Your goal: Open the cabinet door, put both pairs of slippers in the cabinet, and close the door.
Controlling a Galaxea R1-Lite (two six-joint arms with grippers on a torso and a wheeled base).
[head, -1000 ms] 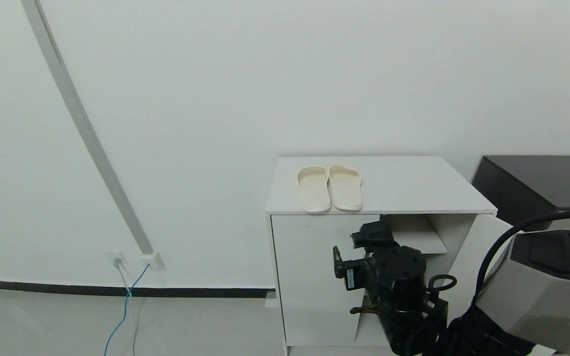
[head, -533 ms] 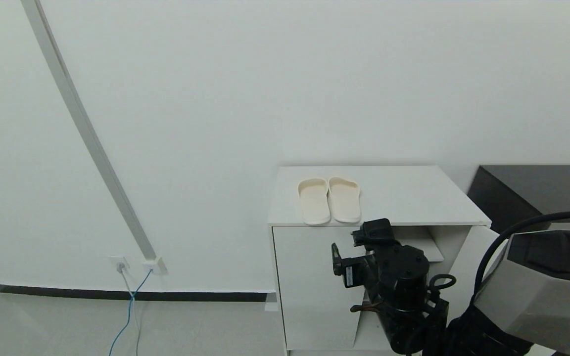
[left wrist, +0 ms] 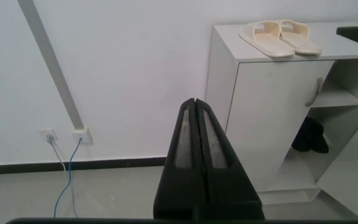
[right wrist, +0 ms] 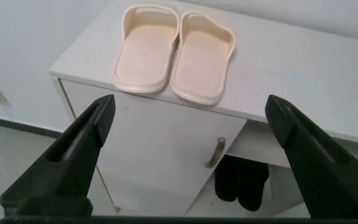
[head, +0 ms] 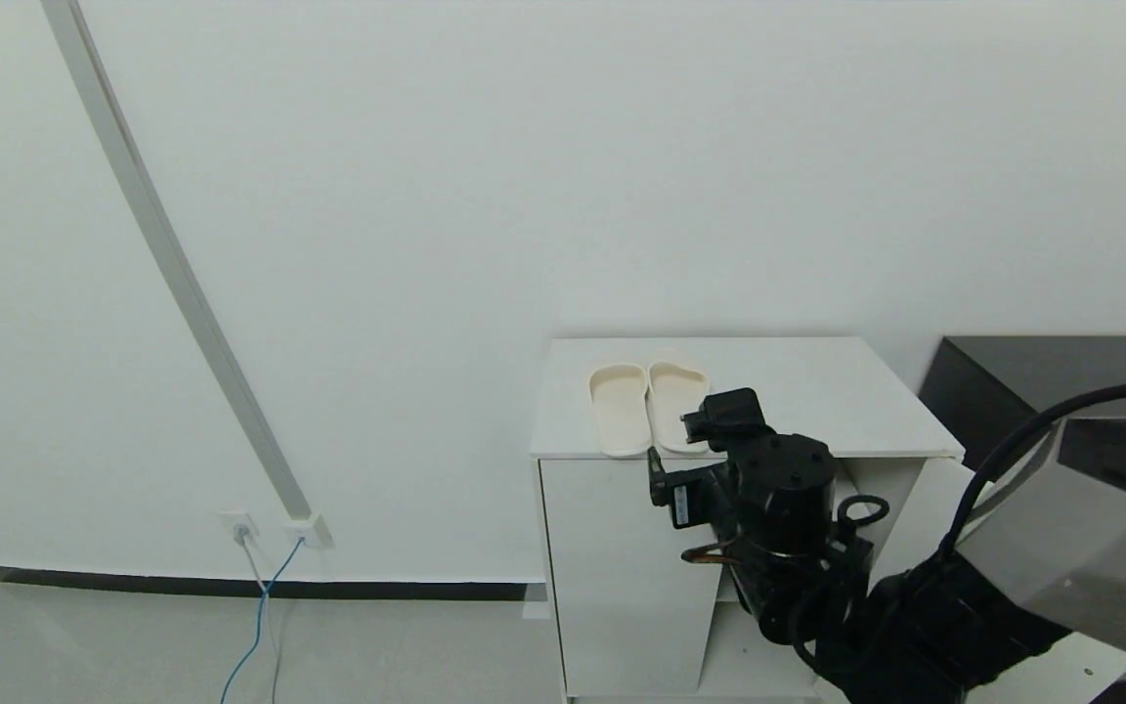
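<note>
A cream pair of slippers (head: 649,408) lies side by side on the white cabinet's top (head: 817,401), near its left front edge. A black pair (right wrist: 241,180) stands inside the cabinet's right half, where the door hangs open (head: 920,518); the left door (head: 622,567) with its handle (right wrist: 215,152) is shut. My right gripper (right wrist: 190,106) hovers open in front of the cabinet at top height, facing the cream slippers (right wrist: 173,53), nothing between its fingers. My left gripper (left wrist: 195,106) is shut and empty, well back from the cabinet (left wrist: 272,118), left of it.
A dark piece of furniture (head: 1061,362) stands right of the cabinet. On the wall to the left run a slanted cable duct (head: 162,244) and sockets with cables (head: 270,577) down to the floor. A shelf (left wrist: 334,99) divides the open compartment.
The head camera has shifted, so the cabinet sits lower in the picture. My right arm has risen from below the cabinet's top edge to the height of the cream slippers.
</note>
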